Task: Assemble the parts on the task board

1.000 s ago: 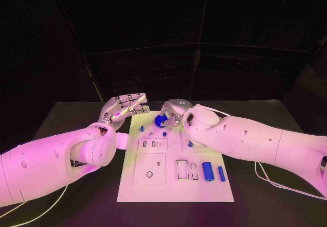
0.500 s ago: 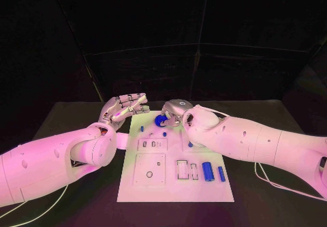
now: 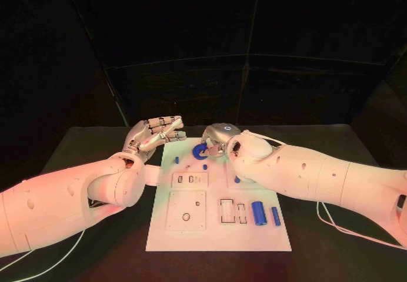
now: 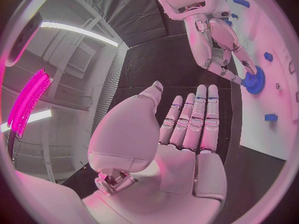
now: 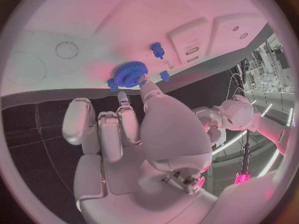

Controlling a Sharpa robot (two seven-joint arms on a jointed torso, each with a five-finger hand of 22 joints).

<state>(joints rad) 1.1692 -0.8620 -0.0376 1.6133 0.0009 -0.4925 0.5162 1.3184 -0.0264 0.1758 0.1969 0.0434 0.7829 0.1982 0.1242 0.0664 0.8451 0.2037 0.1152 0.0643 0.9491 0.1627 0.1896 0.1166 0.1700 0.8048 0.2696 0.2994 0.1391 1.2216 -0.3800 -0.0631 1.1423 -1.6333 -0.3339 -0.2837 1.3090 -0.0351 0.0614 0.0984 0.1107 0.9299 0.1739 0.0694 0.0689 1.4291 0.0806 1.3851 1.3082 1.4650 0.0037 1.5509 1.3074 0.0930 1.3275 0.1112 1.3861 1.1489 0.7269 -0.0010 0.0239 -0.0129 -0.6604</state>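
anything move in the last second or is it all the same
Nothing has visibly moved. The right hand still has its fingertips on the blue gear at the far end of the task board, and the left hand still hovers open beside the board's far left corner. The blue cylinders and small pegs lie where they were.

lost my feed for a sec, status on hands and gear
Left hand open, raised beside the board. Right hand fingertips on blue gear at board's far end. Nothing in the way.
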